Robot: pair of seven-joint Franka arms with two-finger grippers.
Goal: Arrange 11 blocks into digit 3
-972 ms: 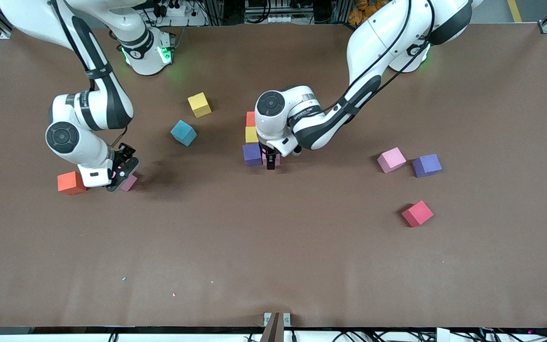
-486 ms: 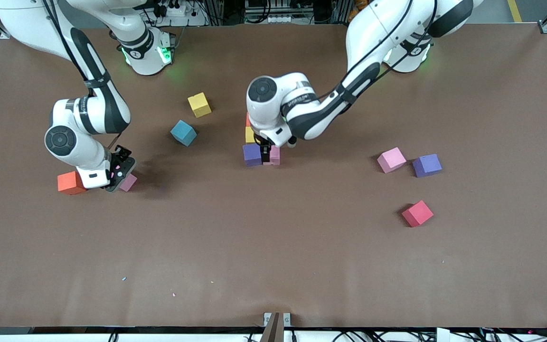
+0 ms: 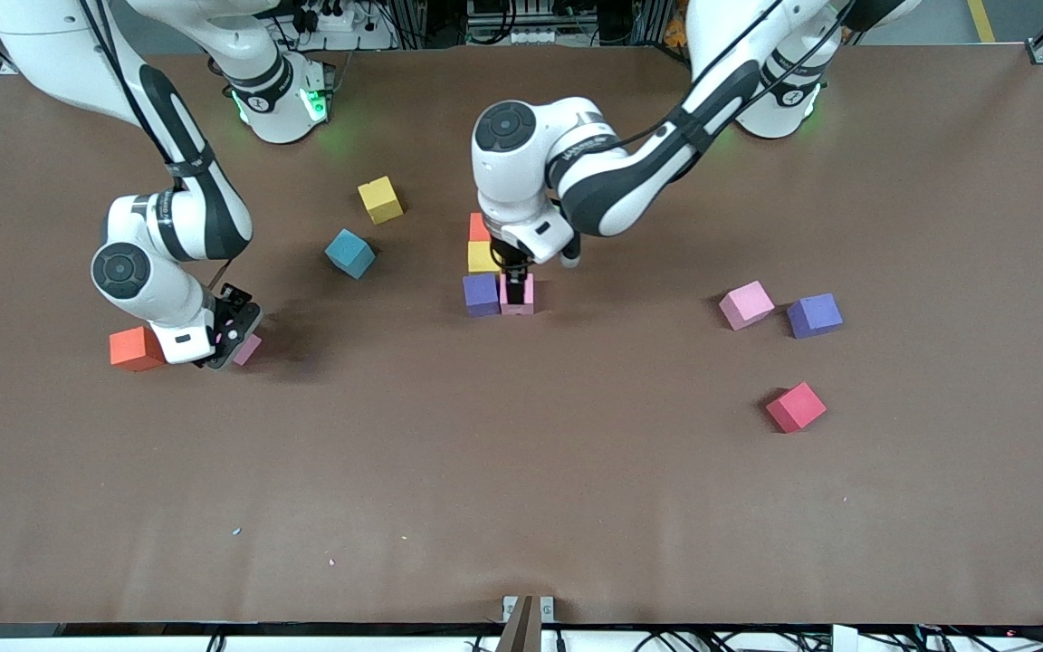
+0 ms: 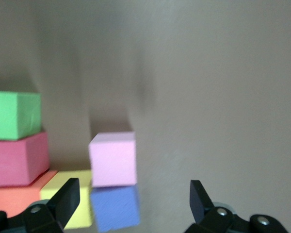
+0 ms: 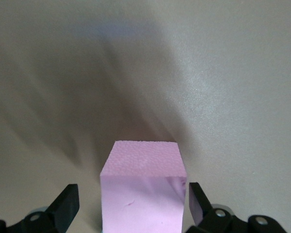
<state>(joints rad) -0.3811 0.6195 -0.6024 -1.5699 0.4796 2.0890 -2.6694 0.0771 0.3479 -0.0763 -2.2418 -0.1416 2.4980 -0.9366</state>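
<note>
Since a second ago my left hand (image 3: 516, 282) has lifted off the small pink foam cube (image 3: 518, 296) it set beside the purple foam cube (image 3: 481, 294), fingers spread and empty; that cube rests on the brown surface (image 3: 521, 489), touching the partly built digit. My right hand (image 3: 230, 333) has sunk over another pink foam cube (image 5: 144, 196) just beside the orange foam cube (image 3: 134, 349). Its fingers stand apart, one on each side of the cube, not yet touching. I'd go lower, stay centred, then close squarely on opposite faces.
</note>
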